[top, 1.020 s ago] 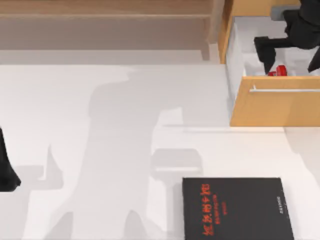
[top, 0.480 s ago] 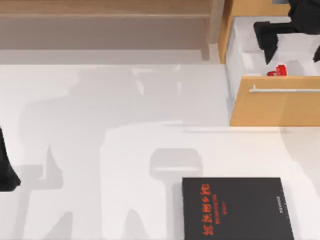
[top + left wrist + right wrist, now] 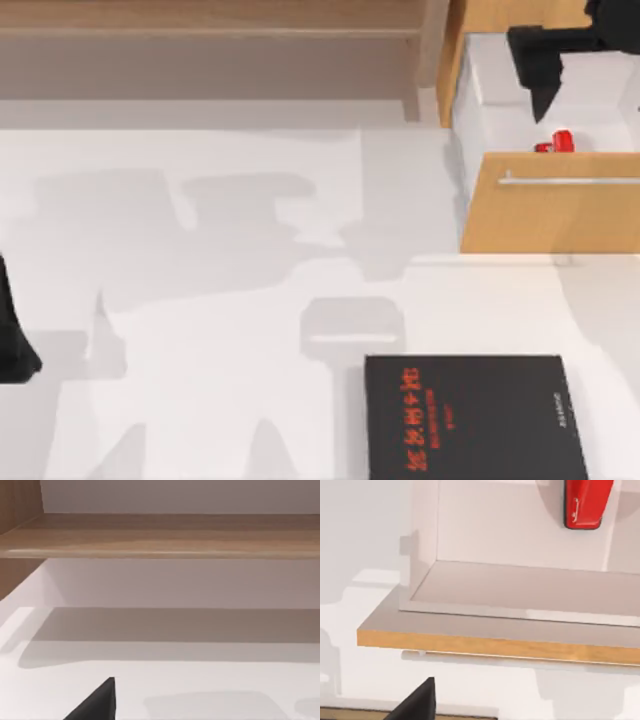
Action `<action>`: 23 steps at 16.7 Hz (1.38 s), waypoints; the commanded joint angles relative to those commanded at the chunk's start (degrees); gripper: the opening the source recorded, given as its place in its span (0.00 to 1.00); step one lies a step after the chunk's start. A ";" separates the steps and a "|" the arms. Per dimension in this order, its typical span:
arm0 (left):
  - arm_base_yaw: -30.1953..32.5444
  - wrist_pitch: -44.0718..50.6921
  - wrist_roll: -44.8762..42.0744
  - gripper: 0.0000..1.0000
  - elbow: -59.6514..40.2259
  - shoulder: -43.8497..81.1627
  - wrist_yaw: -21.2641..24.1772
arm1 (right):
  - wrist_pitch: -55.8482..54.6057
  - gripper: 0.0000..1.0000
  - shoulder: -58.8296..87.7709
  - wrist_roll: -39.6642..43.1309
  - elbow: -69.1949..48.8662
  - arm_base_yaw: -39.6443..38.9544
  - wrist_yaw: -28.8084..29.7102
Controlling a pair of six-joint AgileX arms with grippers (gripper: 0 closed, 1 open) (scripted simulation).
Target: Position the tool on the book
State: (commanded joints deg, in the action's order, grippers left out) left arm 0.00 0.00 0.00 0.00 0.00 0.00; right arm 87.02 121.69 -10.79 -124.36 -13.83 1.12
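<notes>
- One red tool (image 3: 555, 143), lying in the drawer.
- One open wooden drawer (image 3: 560, 205).
- One black book (image 3: 472, 418) on my table.
- One white table (image 3: 200, 300).
- Two arms of mine.

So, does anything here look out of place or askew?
Nothing is spilled or damaged. The red tool lies inside the open drawer, against its front panel, far from the book. The right gripper hangs over the drawer; the left arm is parked at the table's left edge.
</notes>
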 joint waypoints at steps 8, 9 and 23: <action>0.00 0.00 0.00 1.00 0.00 0.00 0.00 | -15.59 1.00 13.08 5.48 2.42 5.69 -0.28; 0.00 0.00 0.00 1.00 0.00 0.00 0.00 | -18.17 1.00 15.14 5.85 2.86 6.02 -0.29; 0.00 0.00 0.00 1.00 0.00 0.00 0.00 | -23.29 0.55 19.66 6.14 3.58 6.33 -0.48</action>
State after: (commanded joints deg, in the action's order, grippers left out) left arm 0.00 0.00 0.00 0.00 0.00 0.00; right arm 63.73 141.34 -4.65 -120.78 -7.51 0.64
